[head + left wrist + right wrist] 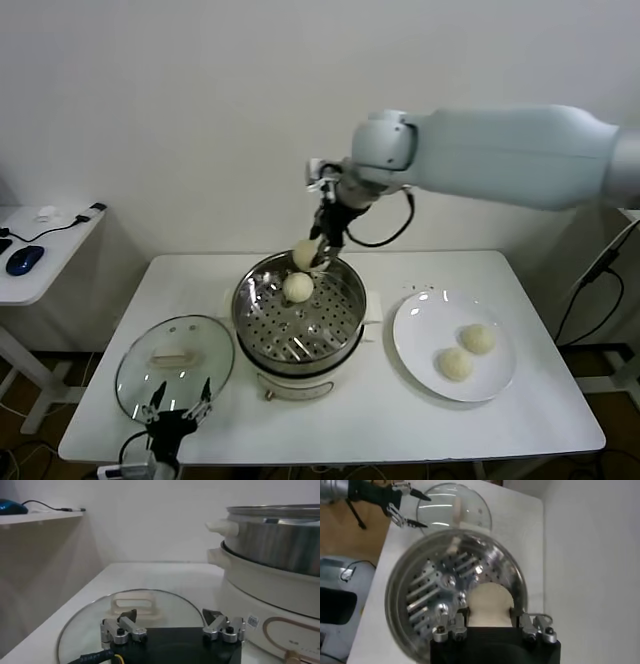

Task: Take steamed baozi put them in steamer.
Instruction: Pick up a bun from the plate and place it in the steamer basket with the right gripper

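Note:
My right gripper (316, 258) hangs over the far rim of the steamer (242, 312), shut on one steamed baozi (303, 254). In the right wrist view this cream bun (489, 602) sits squeezed between both fingers of the right gripper (489, 621), above the perforated tray of the steamer (427, 587). A second baozi (297, 288) lies on the tray just below it. Two more buns (477, 338) (455, 363) rest on the white plate (420, 330). My left gripper (178, 410) waits open at the table's front left edge, over the glass lid (150, 375).
The glass lid (150, 597) with its white handle lies flat beside the steamer (280, 545), under my open left gripper (172, 624). A side desk (40, 260) with a blue mouse stands to the left. A black cable runs down at the far right.

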